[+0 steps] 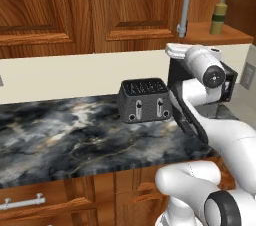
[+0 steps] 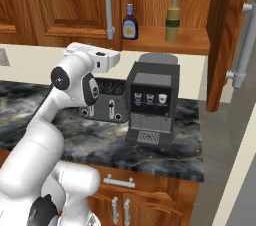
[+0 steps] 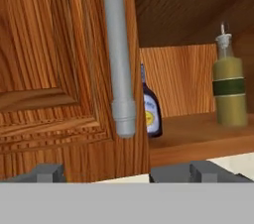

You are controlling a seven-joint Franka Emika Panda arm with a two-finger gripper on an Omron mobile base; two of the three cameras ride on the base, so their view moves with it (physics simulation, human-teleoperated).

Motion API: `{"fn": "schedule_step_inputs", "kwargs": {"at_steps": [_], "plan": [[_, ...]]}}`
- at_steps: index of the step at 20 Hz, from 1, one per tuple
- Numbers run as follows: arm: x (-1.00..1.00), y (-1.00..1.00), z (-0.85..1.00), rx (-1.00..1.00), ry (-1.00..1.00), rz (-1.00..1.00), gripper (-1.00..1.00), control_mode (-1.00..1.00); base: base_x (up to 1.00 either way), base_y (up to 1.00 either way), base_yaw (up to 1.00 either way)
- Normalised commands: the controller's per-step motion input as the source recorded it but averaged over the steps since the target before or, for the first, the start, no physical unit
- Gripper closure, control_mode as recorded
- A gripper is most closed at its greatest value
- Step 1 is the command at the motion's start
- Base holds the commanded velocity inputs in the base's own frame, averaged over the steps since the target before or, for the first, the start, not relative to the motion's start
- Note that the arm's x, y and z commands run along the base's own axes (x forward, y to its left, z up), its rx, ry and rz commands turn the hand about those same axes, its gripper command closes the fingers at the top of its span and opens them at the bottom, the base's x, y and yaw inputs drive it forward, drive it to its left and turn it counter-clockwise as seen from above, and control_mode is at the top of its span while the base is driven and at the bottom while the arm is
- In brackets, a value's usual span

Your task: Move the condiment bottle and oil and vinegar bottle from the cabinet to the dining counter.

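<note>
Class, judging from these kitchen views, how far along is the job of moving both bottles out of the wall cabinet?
Done: one door of the reddish-brown wooden cabinet is open. In hand: nothing; the open gripper faces the shelf. Left: the small dark blue-capped condiment bottle and the tall olive-yellow oil and vinegar bottle both stand inside.

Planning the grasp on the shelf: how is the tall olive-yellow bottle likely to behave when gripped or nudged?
The oil and vinegar bottle is tall and slim on a small base, so a nudge near its neck would probably tip it. Its smooth round body may slip, so a grip across the banded middle seems safer. The thin spout looks fragile.
</note>
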Motion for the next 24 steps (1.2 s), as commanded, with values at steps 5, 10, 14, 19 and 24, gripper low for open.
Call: {"fn": "schedule_step_inputs", "kwargs": {"at_steps": [5,10,14,19,24], "plan": [[0.08,0.01,0.49,-0.01,0.0,0.15,-1.0,-1.0,0.0,0.0,0.0],[0.0,0.0,0.52,-0.04,0.0,0.06,-1.0,-1.0,0.0,0.0,0.0],[0.01,0.0,0.44,-0.03,0.0,0.0,-1.0,-1.0,0.0,0.0,0.0],[0.13,0.01,0.15,0.0,0.03,0.0,-1.0,-1.0,0.0,0.0,0.0],[0.1,0.01,0.0,0.0,0.01,0.0,-1.0,-1.0,0.0,0.0,0.0]]}}
